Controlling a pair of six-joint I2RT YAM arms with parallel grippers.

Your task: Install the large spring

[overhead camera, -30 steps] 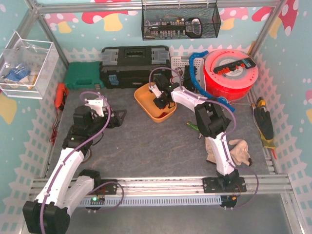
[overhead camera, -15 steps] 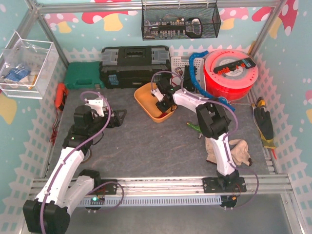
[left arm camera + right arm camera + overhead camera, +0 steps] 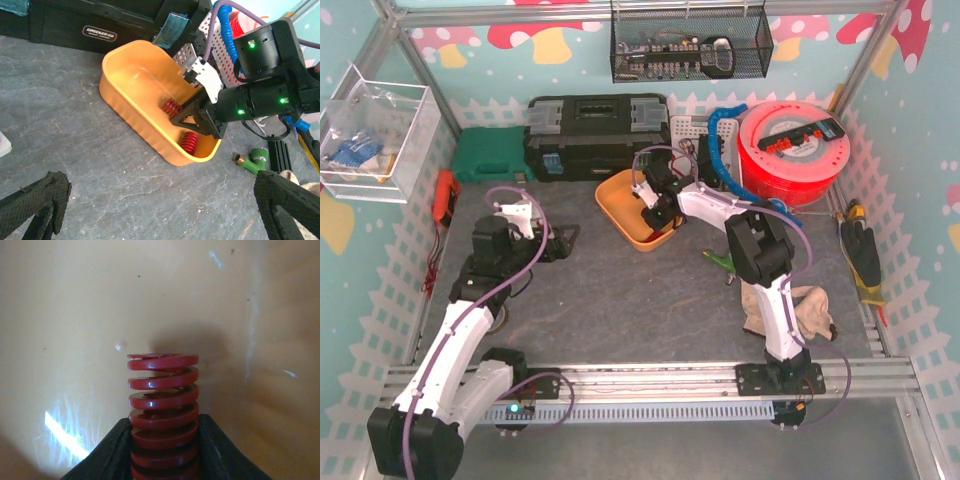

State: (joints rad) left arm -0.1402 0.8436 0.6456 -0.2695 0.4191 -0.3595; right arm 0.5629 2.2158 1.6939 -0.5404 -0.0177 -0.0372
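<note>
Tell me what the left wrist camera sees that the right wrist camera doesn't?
Only the left wrist view shows the whole orange tray, two red springs inside it, the black toolbox and the right gripper reaching in. Only the right wrist view shows, up close, that gripper's fingers pressing both sides of one spring. Both show red spring coils against the orange tray.

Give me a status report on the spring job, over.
Left tool open, away from tray. Right tool shut on red spring inside orange tray. No obstruction seen.
</note>
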